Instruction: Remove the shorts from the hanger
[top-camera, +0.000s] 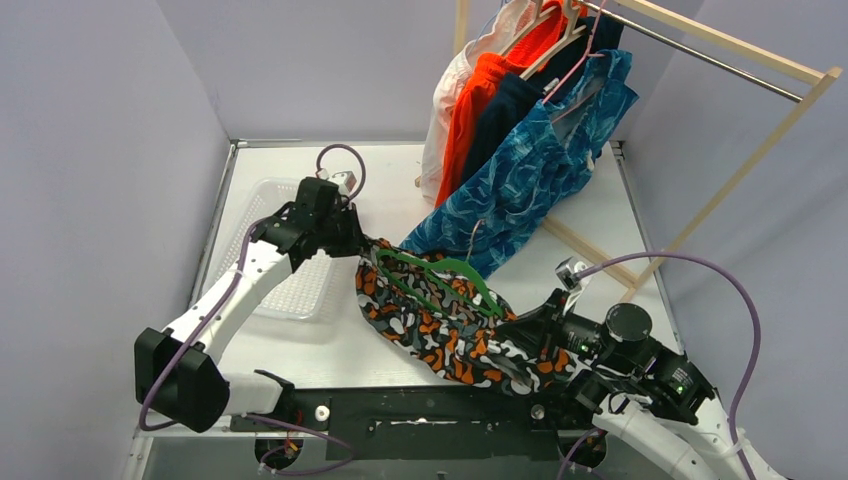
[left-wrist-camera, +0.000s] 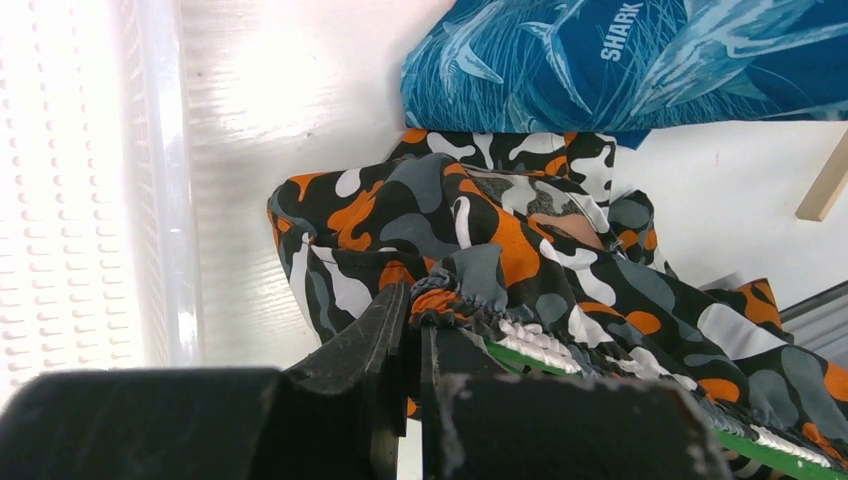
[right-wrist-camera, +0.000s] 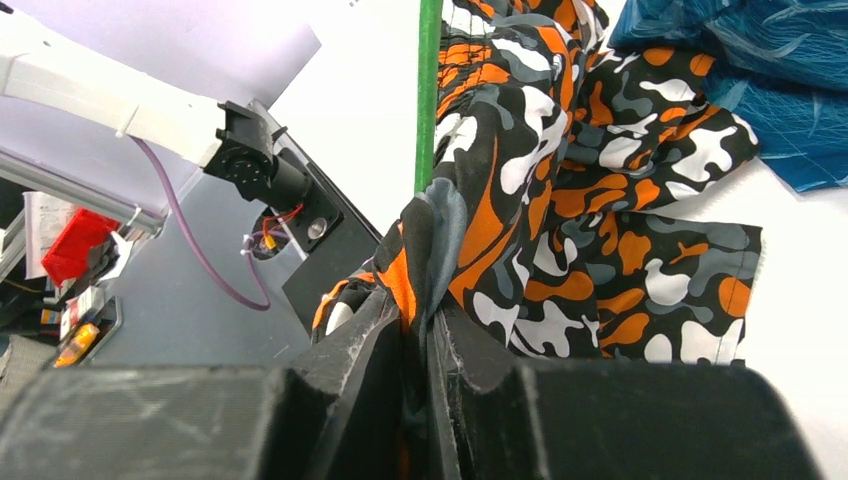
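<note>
The camouflage shorts (top-camera: 440, 330) are held up over the white table between my grippers, still threaded on a green hanger (top-camera: 462, 274). My left gripper (top-camera: 352, 240) is shut on their gathered waistband (left-wrist-camera: 470, 290) at the far left end, next to the hanger's green bar (left-wrist-camera: 760, 450). My right gripper (top-camera: 528, 335) is shut on a fold of the same shorts (right-wrist-camera: 590, 200) at the near right end, where the green hanger (right-wrist-camera: 429, 90) runs straight up. The teal-blue shorts (top-camera: 540, 160), dark navy shorts (top-camera: 500, 115), orange shorts (top-camera: 480, 90) and white shorts (top-camera: 450, 90) hang on the rack.
A clear plastic basket (top-camera: 290, 290) sits left of the shorts, under my left arm. A wooden garment rack (top-camera: 740, 60) stands at the back right, its foot (top-camera: 590, 245) crossing the table. Grey walls close in on both sides.
</note>
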